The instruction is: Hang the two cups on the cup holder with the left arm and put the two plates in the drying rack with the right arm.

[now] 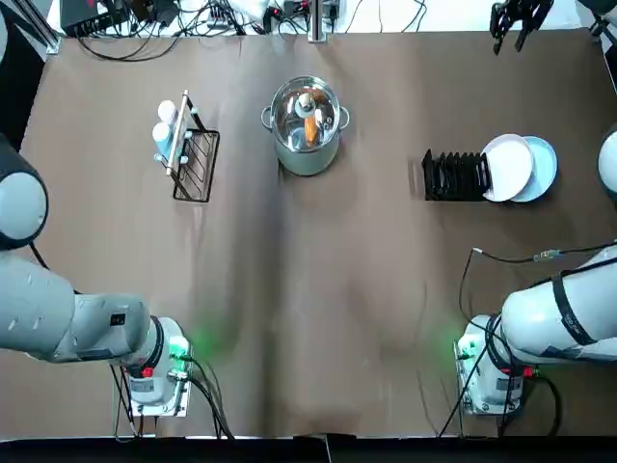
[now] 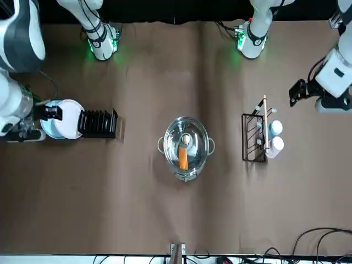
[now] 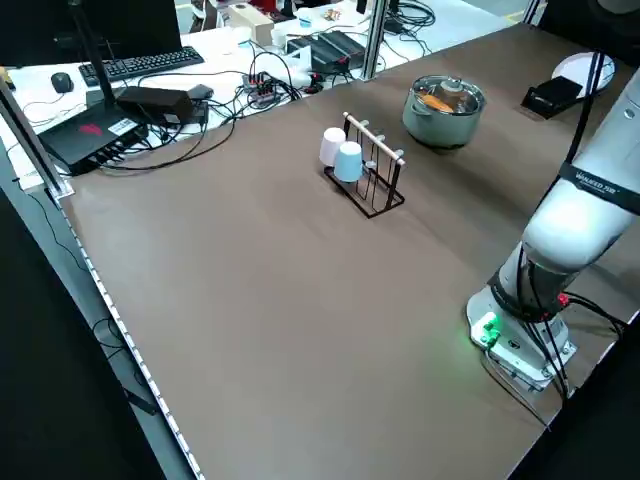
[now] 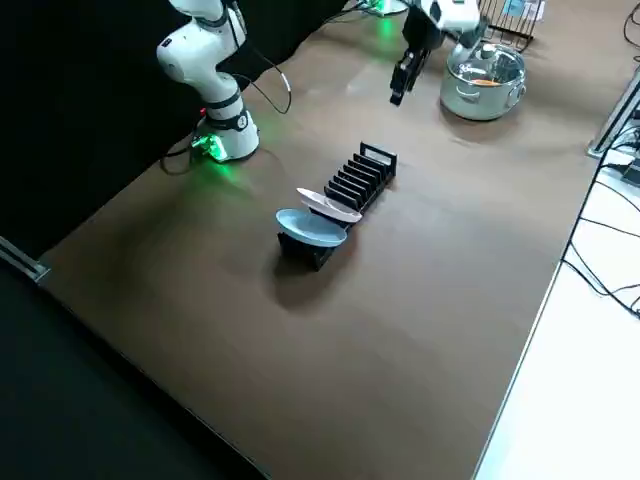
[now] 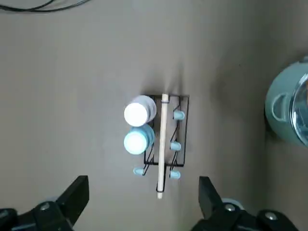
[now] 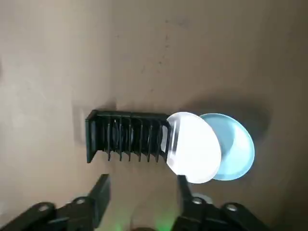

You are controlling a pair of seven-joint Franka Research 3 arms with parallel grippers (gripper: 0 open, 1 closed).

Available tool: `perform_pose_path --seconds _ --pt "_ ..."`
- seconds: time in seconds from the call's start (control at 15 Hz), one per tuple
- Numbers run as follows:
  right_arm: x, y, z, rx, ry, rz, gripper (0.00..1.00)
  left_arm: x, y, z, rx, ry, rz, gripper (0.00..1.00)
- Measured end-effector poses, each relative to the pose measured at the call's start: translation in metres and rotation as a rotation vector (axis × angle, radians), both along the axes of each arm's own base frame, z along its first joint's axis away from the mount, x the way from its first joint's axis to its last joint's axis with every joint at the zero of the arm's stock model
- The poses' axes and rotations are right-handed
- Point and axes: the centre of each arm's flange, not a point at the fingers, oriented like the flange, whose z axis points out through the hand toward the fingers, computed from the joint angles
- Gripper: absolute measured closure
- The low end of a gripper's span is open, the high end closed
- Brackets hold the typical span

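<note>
Left end effector (image 5: 143,195) wide open, empty, above cups (image 5: 139,126).

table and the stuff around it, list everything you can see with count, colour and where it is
cups: 2, one white, one light blue, hung on the cup holder's pegs.
cup holder: 1, black wire with pale bar, robot's left side of the table.
plates: 2, white and light blue, leaning in the outer end of the drying rack.
drying rack: 1, black, robot's right side.
steel pot: 1, pale green, table centre, something orange inside.
keyboard: 1, black, side desk beyond the table.
cables: several, black, along the far edge.
left end effector: 1, dark, open, above the cup holder.
right end effector: 1, dark, open, above the drying rack.
</note>
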Motion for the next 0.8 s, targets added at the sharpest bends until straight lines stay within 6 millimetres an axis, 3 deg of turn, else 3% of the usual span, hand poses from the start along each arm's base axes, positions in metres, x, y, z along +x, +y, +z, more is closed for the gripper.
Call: perform_pose_path --seconds 0.13,0.2,0.47,0.8 --pt "-0.005 0.006 0.015 0.001 -0.019 0.008 0.24 -0.004 -0.003 -0.005 0.004 0.018 -0.035 0.00" --pt "-0.013 0.009 0.027 0.012 -0.015 0.012 0.01 -0.002 -0.004 -0.014 0.005 0.036 -0.054 0.00" --pt "-0.026 0.018 0.054 0.060 -0.051 0.016 0.00 0.000 -0.004 -0.018 0.004 0.045 -0.061 0.00" --pt "-0.037 0.017 0.073 0.081 -0.079 0.018 0.00 0.001 -0.002 -0.018 0.004 0.044 -0.049 0.00"
